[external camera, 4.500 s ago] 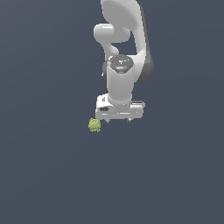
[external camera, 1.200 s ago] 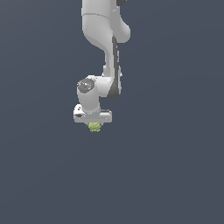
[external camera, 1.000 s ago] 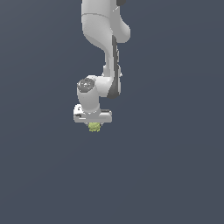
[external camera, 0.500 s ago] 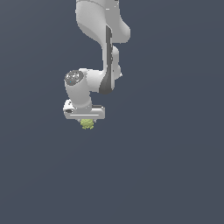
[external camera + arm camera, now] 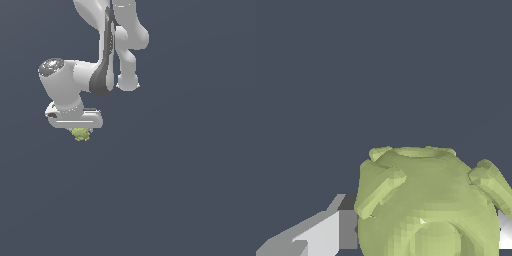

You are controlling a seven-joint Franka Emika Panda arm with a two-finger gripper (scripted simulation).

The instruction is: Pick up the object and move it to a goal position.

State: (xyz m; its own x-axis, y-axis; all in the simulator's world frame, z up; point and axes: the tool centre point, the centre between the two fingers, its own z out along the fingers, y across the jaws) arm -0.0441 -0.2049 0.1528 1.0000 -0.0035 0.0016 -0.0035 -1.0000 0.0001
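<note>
This was no real room but a bare simulated scene. A flat, uniform slate-grey backdrop (image 5: 190, 190) filled both views, with no walls, furniture, edges or shadows to mark a home, lab or workshop. The white arm (image 5: 100, 60) was smoothly shaded like a computer model, and the yellow-green lump (image 5: 426, 205) showed faceted, blocky surfaces typical of rendered geometry.

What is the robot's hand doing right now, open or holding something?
Hand: closed on the yellow-green lump, fingers on either side.
</note>
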